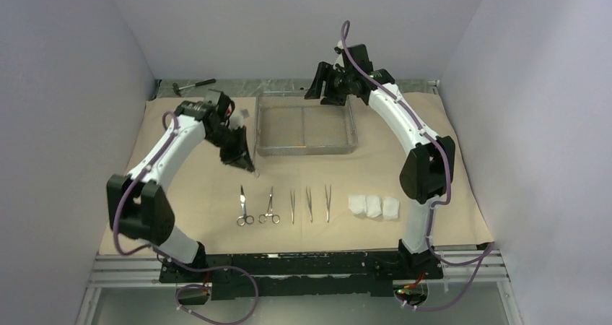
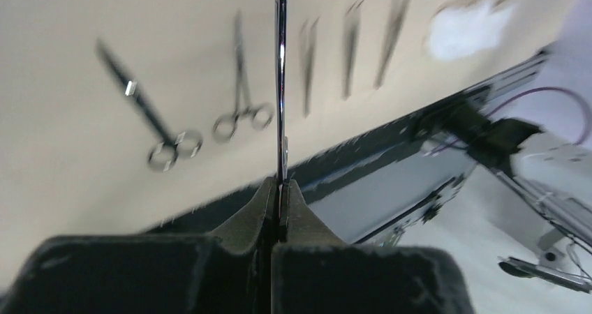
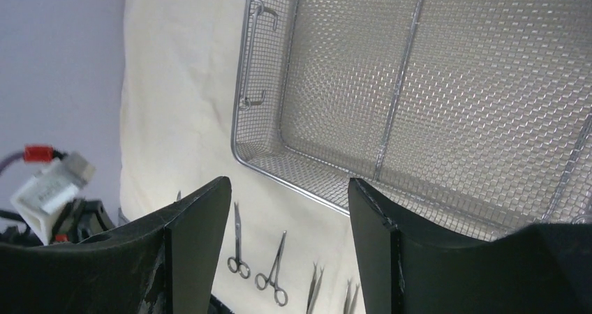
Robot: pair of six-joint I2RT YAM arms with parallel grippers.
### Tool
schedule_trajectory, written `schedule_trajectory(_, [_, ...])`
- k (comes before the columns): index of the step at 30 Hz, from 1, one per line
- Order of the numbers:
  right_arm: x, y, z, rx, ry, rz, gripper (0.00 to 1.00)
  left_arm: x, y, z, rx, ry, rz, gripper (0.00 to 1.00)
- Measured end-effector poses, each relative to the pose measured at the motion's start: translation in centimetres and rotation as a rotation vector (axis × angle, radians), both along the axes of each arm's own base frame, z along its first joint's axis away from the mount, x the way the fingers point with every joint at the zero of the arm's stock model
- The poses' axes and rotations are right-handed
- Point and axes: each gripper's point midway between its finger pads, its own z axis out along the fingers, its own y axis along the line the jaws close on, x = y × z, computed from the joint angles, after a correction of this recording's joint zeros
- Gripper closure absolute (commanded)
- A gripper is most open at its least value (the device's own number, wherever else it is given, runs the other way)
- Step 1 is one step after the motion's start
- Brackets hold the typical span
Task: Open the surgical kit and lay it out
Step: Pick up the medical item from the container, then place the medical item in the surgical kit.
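Surgical kit pieces are lying spread across the tan wrap sheet [image 1: 195,188], which is covering most of the table [image 1: 281,84]. The steel mesh tray [image 1: 307,152] is sitting on the far middle part of the sheet, its long side running left to right, and the right wrist view is showing nothing inside it. Nearer the arm bases, a row of tools is lying on the sheet. A pair of scissors and a ring-handled clamp [image 1: 244,208] are lying at the left end, rings toward the bases. Three tweezers [image 1: 309,204] are lying beside them in the middle. Three white gauze pads [image 1: 374,206] are sitting side by side at the right end, touching or nearly so.

The left pincer [image 1: 247,163] is hanging above the sheet, between the tray's near left corner and the scissors and clamp. Its jaws are pressing together on a slim steel instrument [image 2: 280,84]. That piece is showing edge-on in the left wrist view, so what kind of tool it is cannot be told.

The right pincer [image 3: 290,188] is hovering over the tray's far edge, near the middle, with its jaws spread apart, gripping nothing.

A dark-handled hammer [image 1: 195,86] is lying on the bare table beyond the sheet's far left corner.
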Motion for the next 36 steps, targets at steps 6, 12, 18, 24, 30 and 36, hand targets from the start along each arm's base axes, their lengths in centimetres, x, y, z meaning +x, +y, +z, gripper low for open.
schedule_trajectory(6, [-0.9,-0.2,-1.6,0.000,0.048,-0.006,0.35,-9.1,4.9,-3.1,0.212,0.177,0.029,1.00])
schedule_trajectory(12, [-1.7,-0.4,-3.5,-0.013,0.105,-0.014,0.36,-13.0,7.5,-7.3,0.362,0.351,0.051,1.00])
schedule_trajectory(18, [-1.8,-0.5,-3.2,-0.017,0.098,-0.015,0.36,-13.0,8.6,-10.3,0.449,0.437,0.067,1.00])
schedule_trajectory(24, [-1.8,-0.7,-2.9,-0.021,0.090,-0.018,0.36,-12.0,9.0,-11.9,0.481,0.444,0.070,1.00])
schedule_trajectory(30, [-1.6,-1.2,-2.9,-0.022,0.090,-0.026,0.36,-11.6,8.9,-12.0,0.484,0.455,0.072,0.99])
schedule_trajectory(36, [-1.0,-1.5,-2.8,-0.018,0.089,-0.034,0.36,-11.2,9.5,-12.2,0.524,0.475,0.075,0.60])
